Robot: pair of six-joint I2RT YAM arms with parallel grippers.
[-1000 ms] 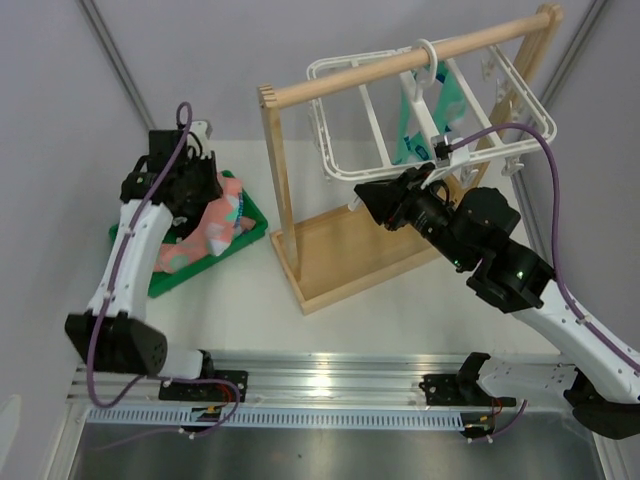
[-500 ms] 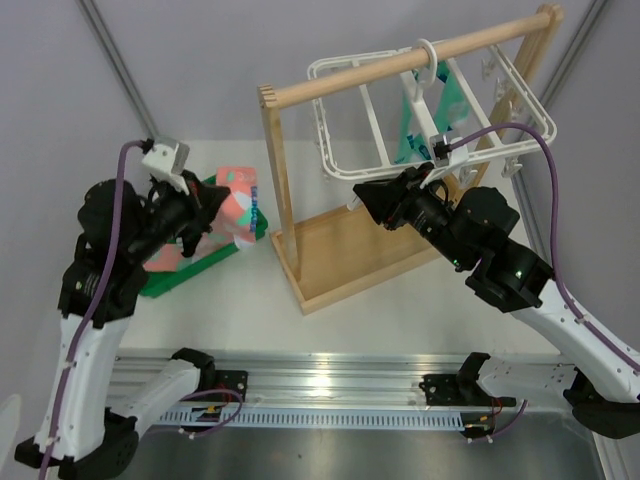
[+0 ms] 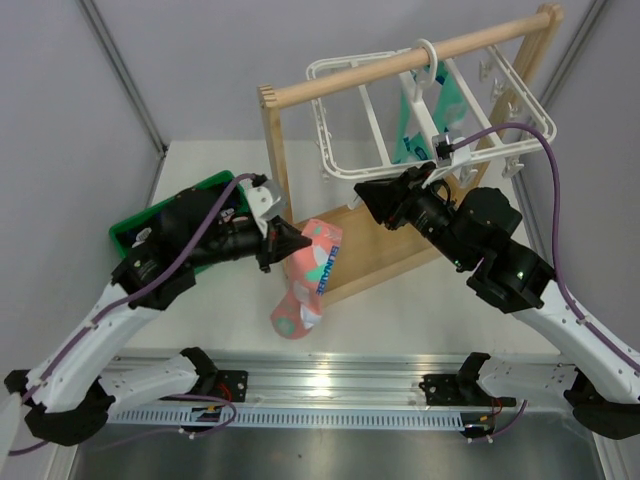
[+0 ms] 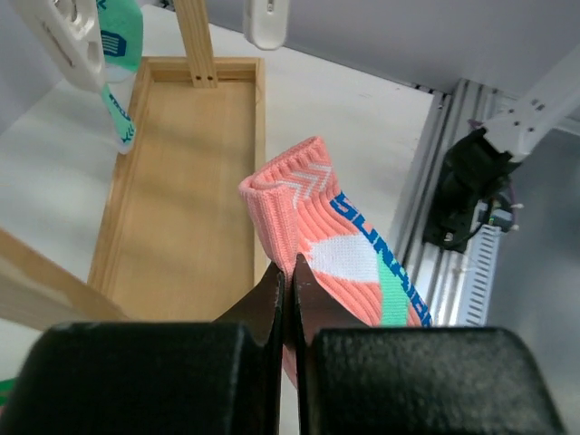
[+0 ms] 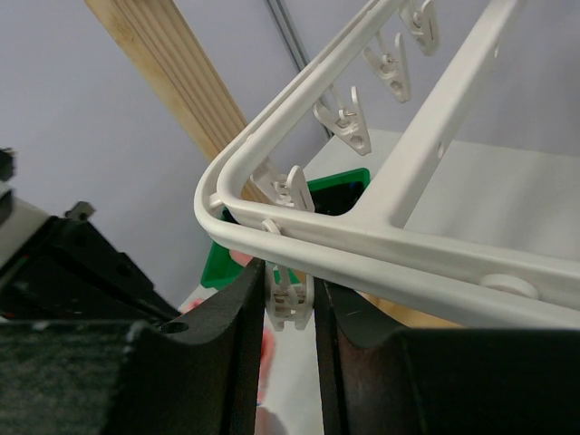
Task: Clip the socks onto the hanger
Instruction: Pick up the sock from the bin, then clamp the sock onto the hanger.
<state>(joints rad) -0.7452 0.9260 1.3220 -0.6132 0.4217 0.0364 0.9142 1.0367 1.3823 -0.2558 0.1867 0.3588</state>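
the left hand [image 3: 281,243] is closed tight on a salmon-pink sock [image 3: 306,283], pinching it just below the ribbed cuff. the cuff pokes out past the fingertips [image 4: 272,288] and the rest of the sock dangles below the hand, above the surface [image 3: 430,300], just in front of the wooden rack [image 3: 400,62]. the right hand [image 3: 366,196] is up at the near corner of the white hanger [image 3: 338,168], its fingers pressed on either side of one small clip [image 5: 288,304] hanging from the frame's edge.
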